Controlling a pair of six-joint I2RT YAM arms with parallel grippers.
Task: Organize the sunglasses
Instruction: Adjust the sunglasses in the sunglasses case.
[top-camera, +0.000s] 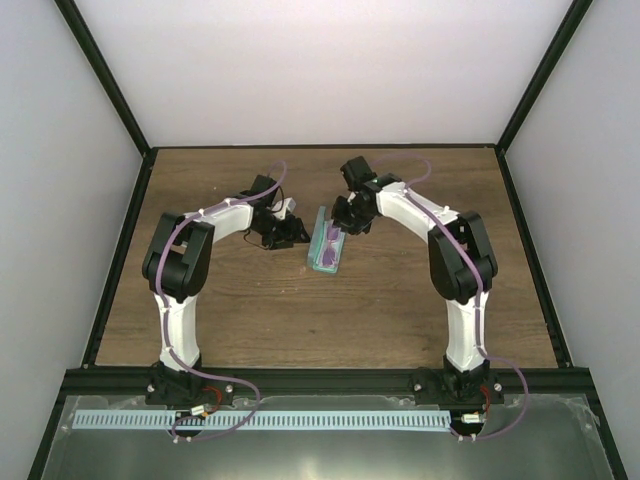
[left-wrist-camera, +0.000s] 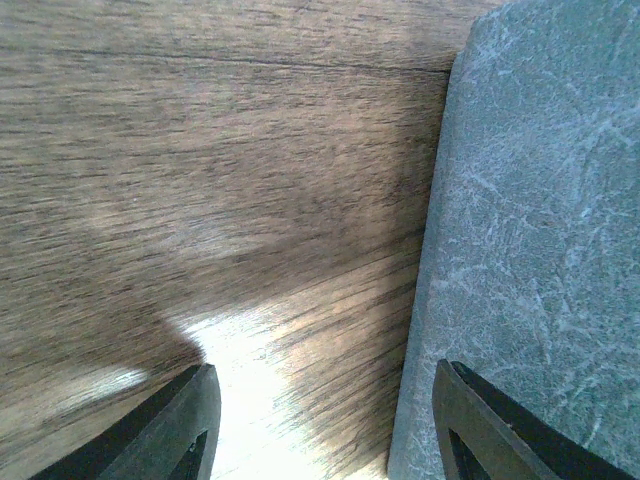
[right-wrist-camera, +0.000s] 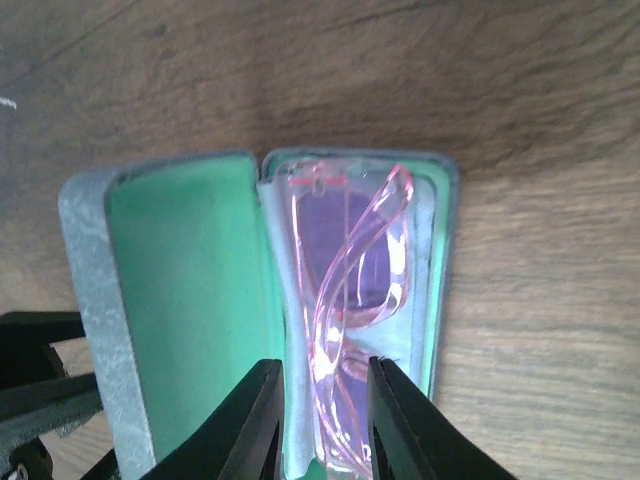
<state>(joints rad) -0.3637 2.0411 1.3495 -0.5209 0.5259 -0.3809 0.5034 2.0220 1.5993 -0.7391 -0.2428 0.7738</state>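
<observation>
The grey-blue case (top-camera: 319, 252) lies open mid-table, its green-lined lid (right-wrist-camera: 190, 300) to the left in the right wrist view. The pink-purple sunglasses (right-wrist-camera: 350, 290) lie folded in the case's tray on the light-blue cloth (right-wrist-camera: 276, 260); they also show in the top view (top-camera: 331, 241). My right gripper (right-wrist-camera: 322, 400) hovers over them, its fingers a little apart on either side of the frame's middle. My left gripper (left-wrist-camera: 320, 420) is open at the case's left side, one finger over the grey outer shell (left-wrist-camera: 540, 250). In the top view it (top-camera: 287, 229) sits just left of the case.
Bare wooden table (top-camera: 250, 300) surrounds the case. Black frame rails (top-camera: 120, 240) border the table on the left, right and front. Both arms reach in towards the middle, close to each other.
</observation>
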